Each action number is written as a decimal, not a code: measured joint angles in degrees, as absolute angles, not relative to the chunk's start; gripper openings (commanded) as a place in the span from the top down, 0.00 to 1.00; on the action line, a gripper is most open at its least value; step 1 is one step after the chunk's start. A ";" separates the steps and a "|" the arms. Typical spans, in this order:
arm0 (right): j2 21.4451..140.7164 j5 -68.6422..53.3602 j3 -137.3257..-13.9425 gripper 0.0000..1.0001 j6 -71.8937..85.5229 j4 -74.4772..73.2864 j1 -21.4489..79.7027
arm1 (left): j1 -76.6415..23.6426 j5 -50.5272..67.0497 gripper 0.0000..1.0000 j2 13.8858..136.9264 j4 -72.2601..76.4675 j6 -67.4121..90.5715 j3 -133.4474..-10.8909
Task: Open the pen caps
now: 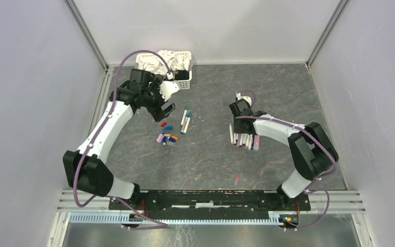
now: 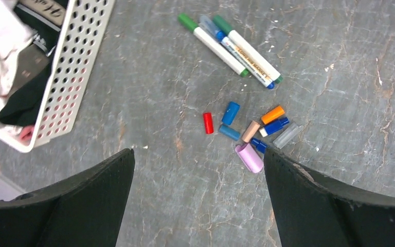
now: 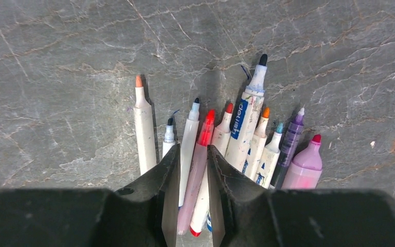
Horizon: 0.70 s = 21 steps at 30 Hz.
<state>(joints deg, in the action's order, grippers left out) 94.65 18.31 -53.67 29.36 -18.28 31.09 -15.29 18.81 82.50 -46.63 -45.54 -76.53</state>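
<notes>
Our left gripper (image 2: 199, 154) hangs wide open over the caps (image 2: 250, 131), sorted apart from the bare pens (image 3: 244, 128), where our right gripper (image 3: 194, 154) straddles the red-tipped pen (image 3: 205, 128), grip unclear.

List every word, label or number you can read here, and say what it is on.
"MARKER" (likely; rest blurred): orange print on white green-ended pen.
Blue lettering on white black-tipped pen: blurred, unreadable.
Dark script on label in white perforated plastic basket: cut off, unreadable.

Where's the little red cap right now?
In the left wrist view, the red cap lies beside two blue caps, on the cap cluster's side toward the white basket.
</notes>
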 measured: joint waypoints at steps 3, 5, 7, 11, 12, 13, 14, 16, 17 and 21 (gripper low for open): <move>93.95 18.24 -54.70 0.72 29.39 -18.94 31.20 | -14.13 17.89 0.00 80.14 -46.57 -42.92 -76.77; 93.32 18.28 -55.94 0.71 29.52 -19.00 31.62 | -13.54 17.43 0.00 78.81 -46.22 -41.01 -77.19; 93.25 18.41 -58.11 0.68 29.50 -19.22 32.69 | -13.13 16.53 0.00 77.60 -45.21 -39.22 -77.30; 95.24 18.41 -66.19 0.59 29.19 -19.84 37.19 | -12.62 15.88 0.00 76.88 -44.21 -36.51 -77.60; 96.47 18.28 -68.71 0.56 29.26 -19.73 38.28 | -12.56 15.81 0.00 76.97 -44.14 -35.99 -77.62; 98.00 18.17 -71.46 0.53 29.36 -19.68 39.42 | -12.49 15.84 0.00 76.99 -44.16 -35.53 -77.62; 100.16 18.11 -74.72 0.50 29.43 -19.46 40.80 | -12.38 15.90 0.00 77.01 -44.16 -35.09 -77.62; 103.59 18.02 -78.59 0.47 30.06 -19.16 42.48 | -12.25 16.16 0.00 77.01 -44.14 -34.30 -77.60; 105.89 18.09 -80.75 0.46 30.30 -19.11 43.51 | -12.16 16.47 0.00 77.01 -44.14 -33.85 -77.60; 114.15 18.02 -86.06 0.42 31.22 -18.79 46.35 | -12.03 17.10 0.00 76.99 -44.10 -32.99 -77.25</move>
